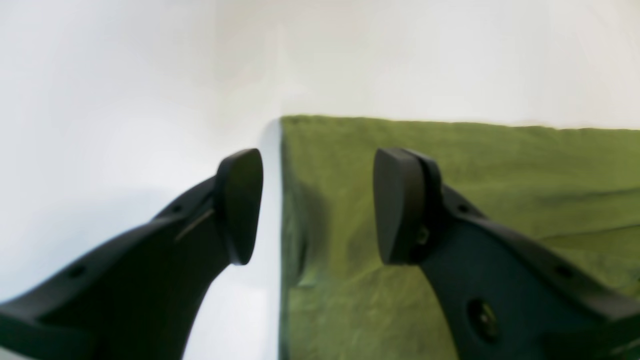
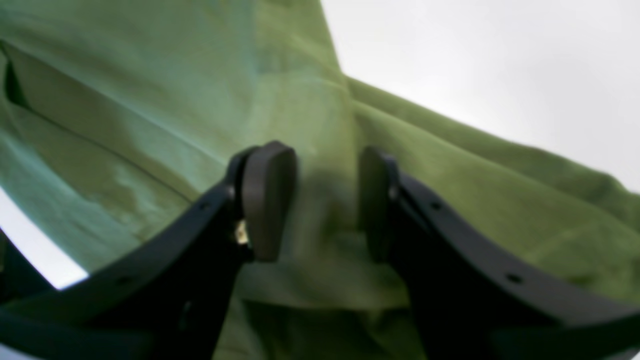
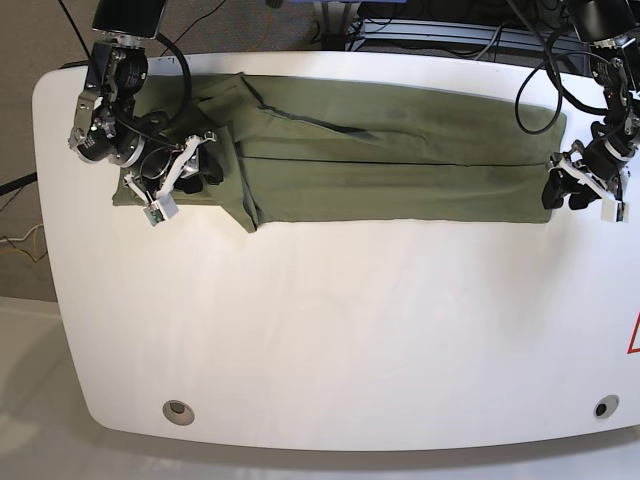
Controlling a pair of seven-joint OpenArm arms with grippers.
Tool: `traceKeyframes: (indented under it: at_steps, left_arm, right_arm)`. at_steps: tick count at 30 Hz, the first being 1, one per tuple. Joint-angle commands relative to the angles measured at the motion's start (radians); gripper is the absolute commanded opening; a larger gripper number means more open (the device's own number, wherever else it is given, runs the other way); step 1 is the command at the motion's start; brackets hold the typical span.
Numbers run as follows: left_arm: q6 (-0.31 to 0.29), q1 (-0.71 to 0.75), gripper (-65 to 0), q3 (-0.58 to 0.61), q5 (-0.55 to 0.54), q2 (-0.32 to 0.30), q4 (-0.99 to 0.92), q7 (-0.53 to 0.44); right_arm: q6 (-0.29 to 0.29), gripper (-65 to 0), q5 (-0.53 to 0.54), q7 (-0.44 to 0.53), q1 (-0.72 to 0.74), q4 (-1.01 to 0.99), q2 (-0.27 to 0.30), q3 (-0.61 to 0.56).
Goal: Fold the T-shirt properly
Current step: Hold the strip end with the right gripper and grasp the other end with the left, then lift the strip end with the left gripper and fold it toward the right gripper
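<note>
The olive-green T-shirt [image 3: 400, 150] lies as a long folded band across the far part of the white table [image 3: 320, 330]. At the band's right end my left gripper [image 3: 560, 195] is open. In the left wrist view the left gripper [image 1: 320, 160] straddles the T-shirt [image 1: 500, 160] edge, one finger over bare table and the other over cloth. At the left end, by the bunched sleeve area, sits my right gripper [image 3: 205, 165]. In the right wrist view the right gripper [image 2: 322, 150] is part open well above the T-shirt [image 2: 150, 100], with a soft ridge of fabric seen between the pads.
Cables and dark equipment [image 3: 440, 25] run behind the table's far edge. Two round holes [image 3: 178, 410] [image 3: 600, 408] sit near the front corners. A red marking [image 3: 633, 335] shows at the right edge.
</note>
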Motion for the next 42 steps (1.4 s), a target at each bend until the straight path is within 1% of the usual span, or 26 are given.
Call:
traceKeyframes:
  at_steps: [1, 3, 7, 9, 17, 29, 31, 33, 37, 41, 42]
  left_arm:
    - [-0.007, -0.007, -24.1, 0.010, -0.017, -0.035, -0.031, -0.008]
    - [-0.007, -0.010, -20.5, 0.025, -0.016, -0.041, -0.064, -0.014]
    - [-0.007, -0.013, -18.0, 0.063, -0.007, -0.053, -0.117, -0.037]
    - [-0.007, -0.023, -16.3, 0.094, -0.001, -0.057, -0.135, -0.048]
    - [-0.007, -0.022, -16.3, 0.105, 0.013, -0.053, -0.131, -0.055]
    - [-0.004, -0.022, -17.0, 0.052, 0.000, -0.051, -0.078, -0.043]
    - [-0.004, -0.030, -20.7, 0.070, 0.009, -0.042, -0.085, -0.053]
    - [-0.006, -0.031, -25.8, 0.073, 0.010, -0.040, -0.088, -0.059]
    - [-0.007, -0.034, -39.1, 0.077, 0.007, -0.032, -0.096, -0.068]
    - [-0.003, -0.042, -49.1, 0.083, 0.003, -0.021, -0.109, -0.047]
    - [-0.003, -0.043, -47.3, 0.088, 0.002, -0.018, -0.111, -0.047]
  right_arm:
    - [0.006, -42.4, 0.016, 0.009, 0.013, 0.005, -0.002, 0.005]
    - [0.006, -43.6, 0.014, 0.008, 0.011, 0.000, -0.008, 0.005]
    - [0.006, -45.8, 0.014, 0.007, 0.007, -0.003, -0.009, 0.003]
    - [0.006, -44.3, 0.019, 0.005, 0.010, -0.007, -0.005, 0.003]
    - [0.006, -43.2, 0.025, 0.000, 0.014, -0.011, -0.001, 0.004]
    - [0.006, -42.8, 0.016, -0.001, 0.012, -0.007, -0.007, 0.007]
    - [0.006, -43.1, 0.016, -0.001, 0.009, -0.003, -0.001, 0.006]
    - [0.006, -43.1, 0.016, -0.002, 0.009, -0.002, -0.001, 0.005]
    - [0.006, -42.9, 0.015, -0.001, 0.008, -0.002, -0.001, 0.003]
    - [0.006, -43.1, 0.014, 0.000, 0.007, -0.006, -0.003, 0.005]
    - [0.006, -43.1, 0.015, 0.000, 0.007, -0.005, -0.003, 0.005]
